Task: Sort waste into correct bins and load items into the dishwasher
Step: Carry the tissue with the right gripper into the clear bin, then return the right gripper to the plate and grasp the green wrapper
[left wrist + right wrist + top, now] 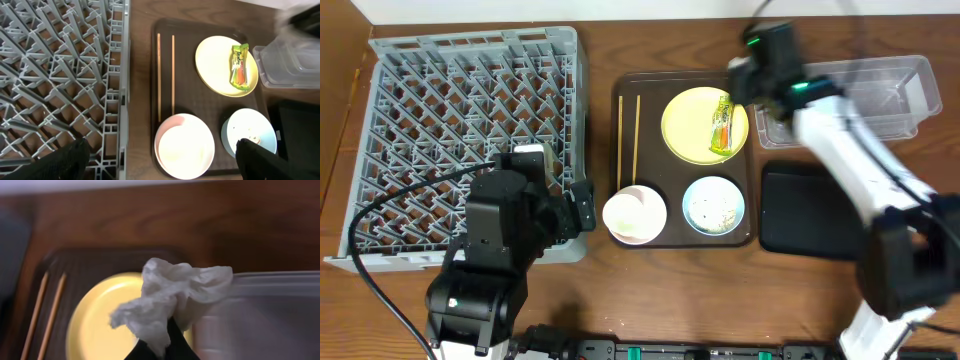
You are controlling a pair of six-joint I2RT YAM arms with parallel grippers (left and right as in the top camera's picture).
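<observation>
Bench [650, 40] load: grey rack [420, 110] left of the left claw [575, 208], brown tray [655, 170] to its right. Clear tub [905, 90] and black tray [805, 210] lie farther right.

I read even, diffuse light with soft shadows on the counter [650, 270]. In the overhead view, motion blur smears the right arm [840, 140]. The left wrist view is sharp. The right wrist view is soft: the white tissue [170, 295] is fairly clear, while the plate [95, 325] and clear tub [270, 315] are out of focus.

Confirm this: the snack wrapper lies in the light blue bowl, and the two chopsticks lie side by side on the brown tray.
Wrong in one respect: the snack wrapper lies on the yellow plate, not in the light blue bowl, as the left wrist view shows. The two chopsticks do lie side by side on the brown tray.
</observation>
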